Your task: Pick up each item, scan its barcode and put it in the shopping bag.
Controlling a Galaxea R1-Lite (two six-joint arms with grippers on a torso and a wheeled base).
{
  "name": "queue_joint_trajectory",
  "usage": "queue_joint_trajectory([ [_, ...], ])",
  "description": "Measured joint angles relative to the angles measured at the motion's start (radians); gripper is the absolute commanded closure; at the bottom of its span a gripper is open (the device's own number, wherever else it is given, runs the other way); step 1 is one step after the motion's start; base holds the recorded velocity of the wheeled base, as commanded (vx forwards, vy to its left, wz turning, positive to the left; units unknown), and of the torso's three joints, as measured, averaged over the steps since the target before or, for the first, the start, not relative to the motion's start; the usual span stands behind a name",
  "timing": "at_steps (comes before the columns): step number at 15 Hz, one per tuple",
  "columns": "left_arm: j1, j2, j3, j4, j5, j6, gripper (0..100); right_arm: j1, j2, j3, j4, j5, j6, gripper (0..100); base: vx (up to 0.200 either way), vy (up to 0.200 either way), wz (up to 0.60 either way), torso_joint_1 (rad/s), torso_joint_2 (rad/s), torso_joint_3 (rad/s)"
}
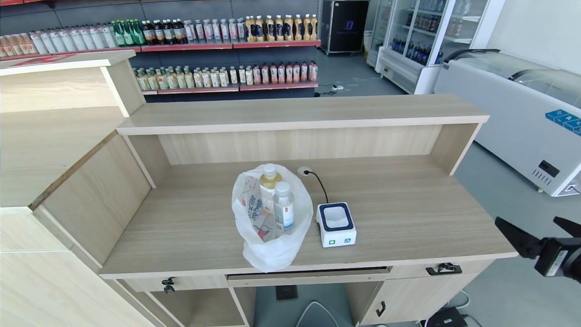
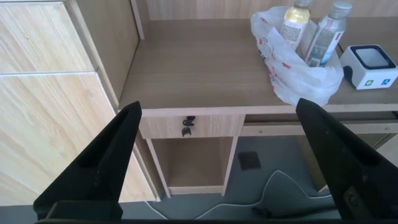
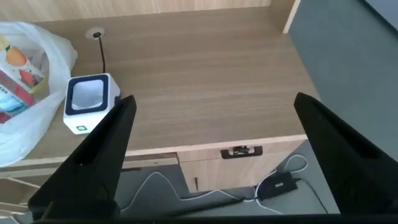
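**Bag loaded, both hands empty**

The wooden bench (image 1: pixel 408 204) carries all the goods. The white plastic bag (image 1: pixel 272 254) sits at the middle of the bench near its front edge, with its mouth open upward.

The left hand (image 2: pixel 217 106) hangs in front of the bench's left end. Its fingers are spread wide and it holds nothing. The right hand (image 1: pixel 526 220) sits just off the bench's right front corner, also wide open and empty.

The scanner (image 1: pixel 336 223), a white box with a dark-framed window on top, stands just beside the bag on its right. Its black cable (image 1: pixel 320 186) runs back to a hole in the bench top.

Two bottles stand upright inside the bag. The tea bottle (image 1: pixel 269 179) is at the back and the clear bottle (image 1: pixel 283 204) is just in front of it. A printed packet (image 1: pixel 252 204) leans on their left, also inside the bag.
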Motion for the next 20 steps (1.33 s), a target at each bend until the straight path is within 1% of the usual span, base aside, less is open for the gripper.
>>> queue_joint_trajectory([
  [1,0.000,0.000,0.000,0.000,0.000,0.000,0,0.008,-0.071,0.030,0.041,-0.003,0.004,0,0.000,0.000,0.00,0.000,0.00,0.000],
  [2,0.000,0.000,0.000,0.000,0.000,0.000,0,0.017,-0.159,0.057,0.112,-0.005,0.008,0,0.000,0.000,0.00,0.000,0.00,0.000],
  [4,0.000,0.000,0.000,0.000,0.000,0.000,0,0.028,-0.336,0.086,0.286,-0.007,0.015,0,0.000,0.000,0.00,0.000,0.00,0.000],
  [8,0.000,0.000,0.000,0.000,0.000,0.000,0,0.050,-0.709,0.107,0.685,-0.008,0.029,0,0.000,0.000,0.00,0.000,0.00,0.000],
  [10,0.000,0.000,0.000,0.000,0.000,0.000,0,0.076,-0.873,0.110,0.826,-0.007,0.034,0,0.000,0.000,0.00,0.000,0.00,0.000],
  [11,0.000,0.000,0.000,0.000,0.000,0.000,0,0.089,-0.929,0.112,0.863,-0.005,0.037,0,0.000,0.000,0.00,0.000,0.00,0.000],
  [15,0.000,0.000,0.000,0.000,0.000,0.000,0,0.100,-1.024,0.112,0.896,-0.007,0.038,0,0.000,0.000,0.00,0.000,0.00,0.000],
  [19,0.000,0.000,0.000,0.000,0.000,0.000,0,0.075,-1.044,0.112,0.916,-0.003,0.036,0,0.000,0.000,0.00,0.000,0.00,0.000],
  [20,0.000,0.000,0.000,0.000,0.000,0.000,0,0.061,-1.046,0.112,0.919,0.011,0.036,0,0.000,0.000,0.00,0.000,0.00,0.000],
])
